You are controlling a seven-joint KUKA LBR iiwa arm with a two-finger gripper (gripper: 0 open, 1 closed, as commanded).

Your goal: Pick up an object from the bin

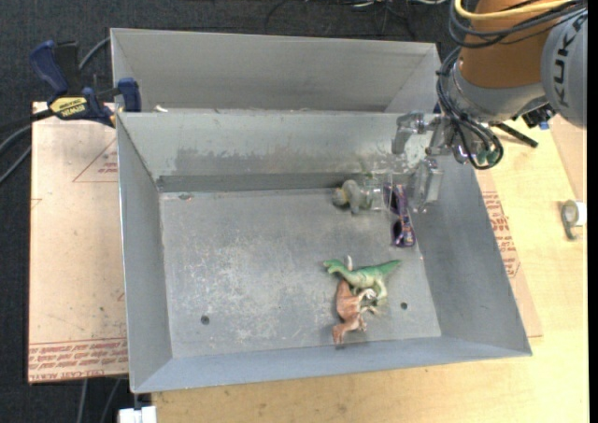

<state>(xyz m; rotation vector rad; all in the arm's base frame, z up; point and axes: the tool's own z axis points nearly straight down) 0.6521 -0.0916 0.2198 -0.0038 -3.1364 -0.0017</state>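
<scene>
Looking down through the camera view into a grey bin point(140, 253) with sloped walls and a flat floor. Reaching in from the right, over the rim: arm point(519, 29), capped in orange and looped with black cables. Hanging low at the right end of the back wall, close to the back-right corner of the floor: gripper point(412, 190). Cannot tell the state of the jaws, spread or pressed together, pinching something or not. Running down from right under the gripper toward the floor: pair of purple sunglasses, nearly upright in the picture, leaning a little to the right at its lower end. Upper end up against the gripper's tip, touching it or overlapped by it; lower end near the seam between right wall and floor. Cannot tell whether lifted or resting on the metal. Sitting just left of the gripper, at the foot of the back wall: pale lump point(352, 195), small, rounded, beige-grey, near the purple sunglasses yet apart from it. Lying well apart from the gripper, toward the front right of the floor: green dinosaur point(363, 271), stretched sideways with one thin end pointing right. Touching it on the near side, closer to the front wall: pink dinosaur point(351, 311), body running front to back, upper end overlapping the green one. Marking the floor, one near the front left and one just right of the dinosaurs: two dark spots point(206, 320).
</scene>
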